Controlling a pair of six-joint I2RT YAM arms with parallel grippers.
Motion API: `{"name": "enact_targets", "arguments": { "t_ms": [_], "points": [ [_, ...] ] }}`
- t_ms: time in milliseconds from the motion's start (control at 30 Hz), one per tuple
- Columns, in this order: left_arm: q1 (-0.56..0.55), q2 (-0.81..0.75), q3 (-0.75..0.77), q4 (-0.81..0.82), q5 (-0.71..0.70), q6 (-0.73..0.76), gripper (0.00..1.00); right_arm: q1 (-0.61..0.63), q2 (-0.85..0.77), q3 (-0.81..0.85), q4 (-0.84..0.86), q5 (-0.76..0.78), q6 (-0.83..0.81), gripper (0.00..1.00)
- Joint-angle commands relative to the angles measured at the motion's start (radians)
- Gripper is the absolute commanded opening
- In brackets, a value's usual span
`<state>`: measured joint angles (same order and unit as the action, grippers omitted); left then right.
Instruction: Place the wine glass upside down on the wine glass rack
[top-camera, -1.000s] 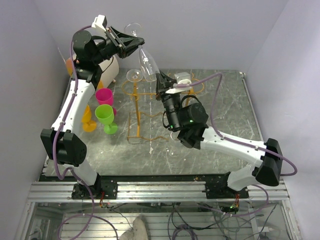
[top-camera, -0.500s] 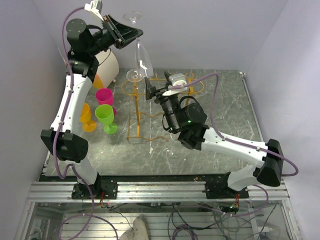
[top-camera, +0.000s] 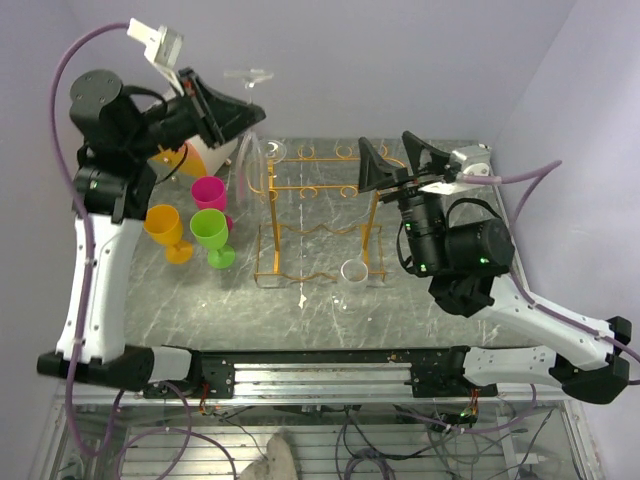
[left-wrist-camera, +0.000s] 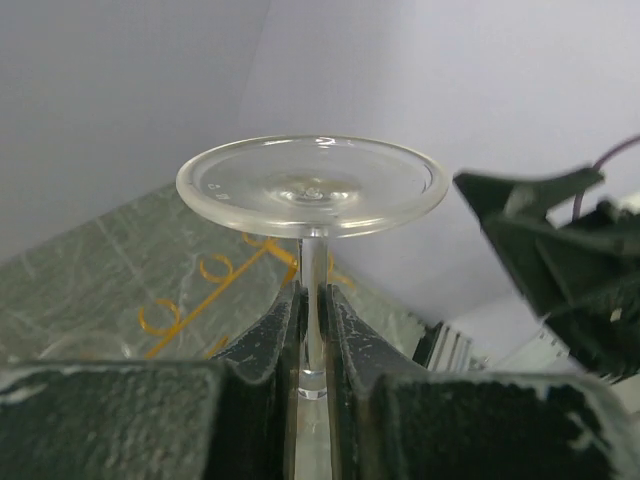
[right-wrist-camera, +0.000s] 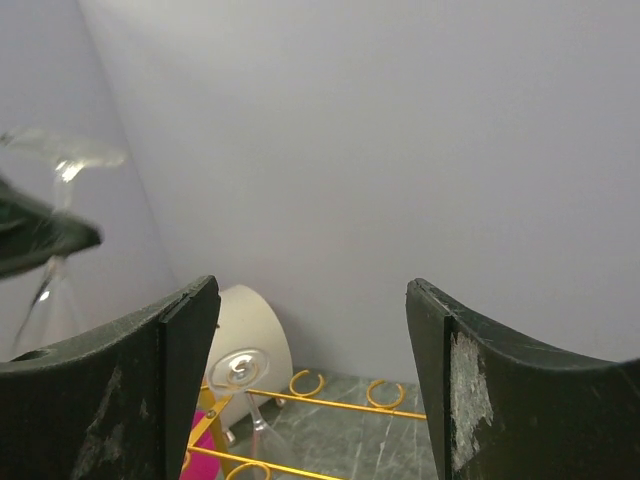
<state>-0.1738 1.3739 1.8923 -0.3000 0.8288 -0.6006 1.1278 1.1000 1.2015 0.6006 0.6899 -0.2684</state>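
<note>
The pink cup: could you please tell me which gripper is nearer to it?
Left. The left gripper, clamped on the wine glass stem, hangs raised near the pink cup; the right gripper, open, is across the rack from it.

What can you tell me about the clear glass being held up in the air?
The wine glass is clear and colourless: flat round foot, thin stem, bowl. It is upside down, foot on top and level, bowl hanging below. The left tool clamps the stem just under the foot; nothing else seems to touch it. It hangs in the air beside the left end of the gold wire rack.
</note>
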Motion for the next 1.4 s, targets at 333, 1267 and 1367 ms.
{"name": "enact_targets", "arguments": {
  "t_ms": [333, 1267, 1367],
  "points": [
    [-0.035, -0.451, -0.649, 0.101, -0.049, 0.347, 0.07, 0.004, -0.042, -0.051, -0.054, 0.029, 0.060, 0.75],
    [-0.139, -0.522, -1.043, 0.419, -0.241, 0.292, 0.07, 0.005, -0.142, -0.109, -0.105, 0.032, 0.092, 0.75],
    [-0.139, -0.515, -1.051, 0.432, -0.248, 0.294, 0.07, 0.004, -0.146, -0.115, -0.099, 0.032, 0.084, 0.75]
  ]
}}
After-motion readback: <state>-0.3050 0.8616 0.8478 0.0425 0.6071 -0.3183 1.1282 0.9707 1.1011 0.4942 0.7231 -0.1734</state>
